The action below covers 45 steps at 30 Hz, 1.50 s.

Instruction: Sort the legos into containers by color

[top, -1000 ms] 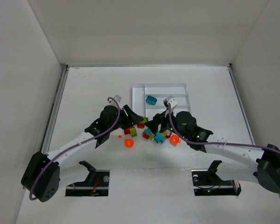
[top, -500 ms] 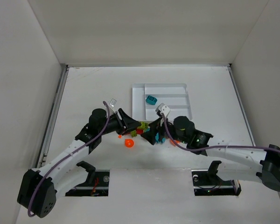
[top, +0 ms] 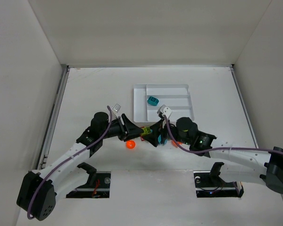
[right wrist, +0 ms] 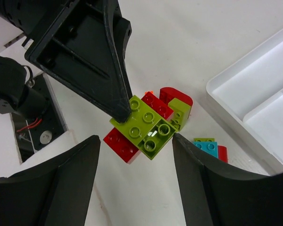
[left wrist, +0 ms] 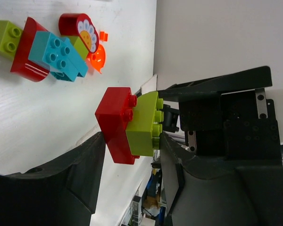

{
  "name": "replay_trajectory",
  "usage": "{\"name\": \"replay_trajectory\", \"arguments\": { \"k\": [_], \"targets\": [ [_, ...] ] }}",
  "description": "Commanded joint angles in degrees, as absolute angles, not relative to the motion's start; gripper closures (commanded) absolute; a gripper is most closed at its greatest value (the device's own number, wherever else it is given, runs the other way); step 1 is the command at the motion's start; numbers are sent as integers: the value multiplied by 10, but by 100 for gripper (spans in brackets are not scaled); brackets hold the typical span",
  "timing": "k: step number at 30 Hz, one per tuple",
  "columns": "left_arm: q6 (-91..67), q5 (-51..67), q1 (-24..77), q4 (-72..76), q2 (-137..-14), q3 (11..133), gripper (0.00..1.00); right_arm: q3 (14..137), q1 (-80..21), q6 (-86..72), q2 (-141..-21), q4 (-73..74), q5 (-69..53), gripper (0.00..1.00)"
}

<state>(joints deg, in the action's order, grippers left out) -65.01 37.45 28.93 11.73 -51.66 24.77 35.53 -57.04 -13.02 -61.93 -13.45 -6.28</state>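
Left end effector shifted, gripping two joined legos.

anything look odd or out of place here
Yes: a red brick and a yellow-green brick are stuck together in the left gripper, mixed colours that cannot be sorted as one. Nothing looks spilled or damaged.

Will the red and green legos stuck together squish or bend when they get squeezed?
Probably not: the red and green pair looks like hard, blocky plastic. Its glossy sides may slip a little. The studs likely keep it joined.
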Motion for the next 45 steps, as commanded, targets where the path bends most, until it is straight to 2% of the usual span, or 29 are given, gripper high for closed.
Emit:
{"name": "replay_trajectory", "arguments": {
  "k": [1, 4, 9, 14, 20, 25, 27, 30, 34, 45],
  "targets": [
    [-658, 411, 301, 134, -497, 241, 74, 369, -573, -127, -613, -168, -91, 28],
    [-664, 410, 292, 134, -483, 234, 76, 368, -573, -126, -613, -165, -84, 24],
    [-671, 427, 281, 144, -475, 229, 76, 370, -575, -127, -620, -171, -97, 23],
    [-675, 439, 289, 151, -472, 236, 76, 376, -575, -125, -635, -167, -112, 26],
    [-684, 453, 293, 157, -470, 235, 76, 376, -575, -125, -629, -171, -117, 43],
    [-685, 447, 292, 157, -469, 229, 75, 371, -577, -129, -621, -178, -133, 64],
    [-686, 444, 289, 160, -468, 229, 72, 371, -577, -135, -620, -178, -136, 70],
    [-689, 431, 281, 175, -463, 228, 68, 369, -577, -144, -617, -181, -131, 74],
    [-700, 404, 282, 216, -462, 226, 56, 363, -574, -165, -619, -196, -123, 78],
    [-673, 323, 283, 245, -462, 230, 44, 365, -557, -212, -660, -234, -69, 79]
  ]
}}
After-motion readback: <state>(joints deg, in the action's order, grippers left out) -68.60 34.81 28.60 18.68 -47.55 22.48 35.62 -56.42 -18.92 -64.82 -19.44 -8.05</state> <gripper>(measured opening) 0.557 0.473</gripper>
